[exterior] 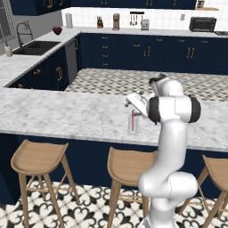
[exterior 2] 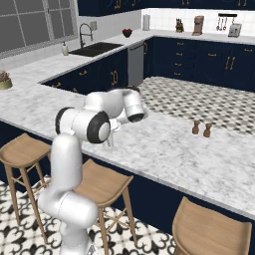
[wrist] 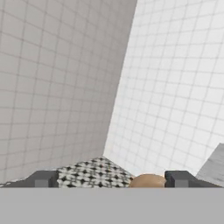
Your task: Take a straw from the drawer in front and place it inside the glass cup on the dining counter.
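Straw (exterior: 132,119) stands upright inside the cup (exterior: 132,124) on the counter (exterior: 67,113), at about 9 o'clock from the arm's elbow, so the drop looks done. Gripper (wrist: 111,180) shows its fingers (wrist: 43,179) spread wide with nothing between them, apparently to let the straw go. It sits just above the cup rim, hand turned sideways toward the bare tiled walls on the stool side.

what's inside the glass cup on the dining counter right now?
The glass cup on the dining counter holds the straw, standing roughly upright. The gripper sits right above with jaws apart in the hand view, covering the cup's rim and the straw's top.
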